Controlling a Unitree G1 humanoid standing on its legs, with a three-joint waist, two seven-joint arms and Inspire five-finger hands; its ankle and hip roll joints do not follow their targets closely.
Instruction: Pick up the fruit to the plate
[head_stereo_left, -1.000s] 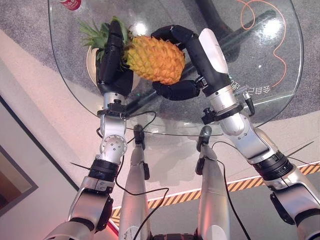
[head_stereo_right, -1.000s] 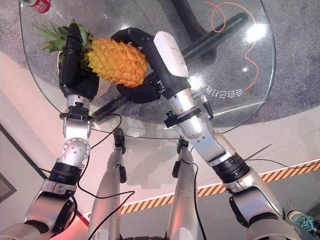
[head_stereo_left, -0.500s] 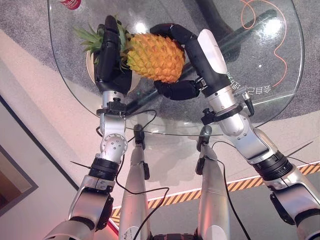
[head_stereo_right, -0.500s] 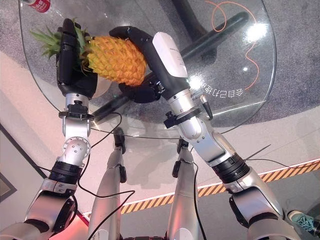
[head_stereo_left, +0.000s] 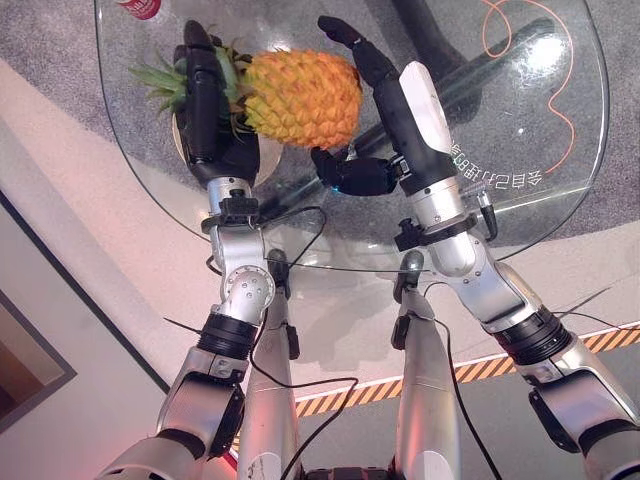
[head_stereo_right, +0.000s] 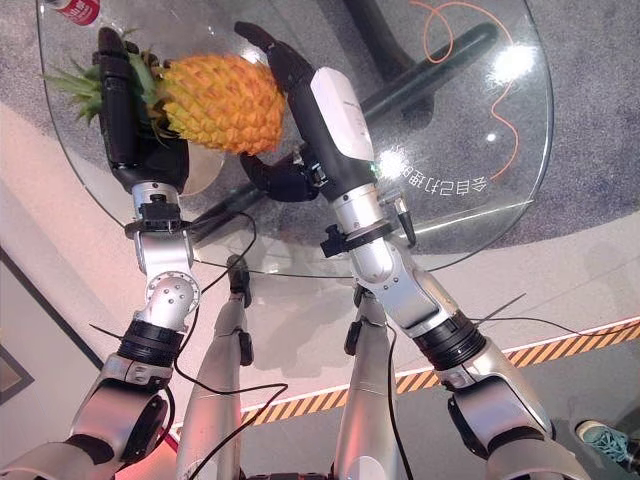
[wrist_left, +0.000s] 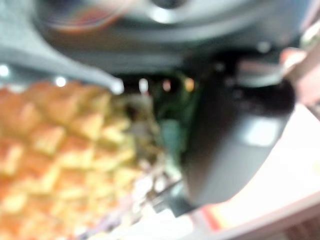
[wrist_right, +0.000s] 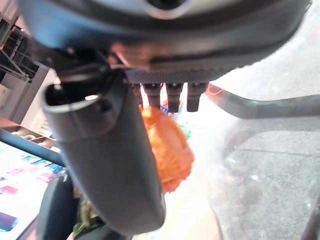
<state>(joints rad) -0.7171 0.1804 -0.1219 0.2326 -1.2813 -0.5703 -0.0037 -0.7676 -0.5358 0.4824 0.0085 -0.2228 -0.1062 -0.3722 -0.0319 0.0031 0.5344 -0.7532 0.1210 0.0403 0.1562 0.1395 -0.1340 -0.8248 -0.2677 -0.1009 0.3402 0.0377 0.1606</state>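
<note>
One red can (head_stereo_left: 138, 8) is seen at the far left edge of the one round glass table (head_stereo_left: 560, 190), cut off by the frame. One white plate (head_stereo_right: 205, 168) lies on the left part of the table, mostly hidden behind the left hand and the fruit; whether the fruit touches it cannot be told.

One left hand (head_stereo_left: 205, 110) is placed at the leafy crown end of the one pineapple (head_stereo_left: 300, 98), its fingers closed around the crown, gripping it. The crown leaves are seen sticking out to the left past the fingers. In the left wrist view the pineapple (wrist_left: 55, 150) is seen just beside the hand.

The pineapple lies on its side between the two hands, over the plate area, its body pointing right.

One right hand (head_stereo_left: 385, 110) is placed at the right end of the fruit, its fingers extended and loosely spread past the far side of the pineapple, thumb (head_stereo_left: 350, 175) tucked under the near side. Contact of the fingers with the fruit cannot be told.

One orange cable (head_stereo_left: 520, 40) is looped under the glass at the far right.
</note>
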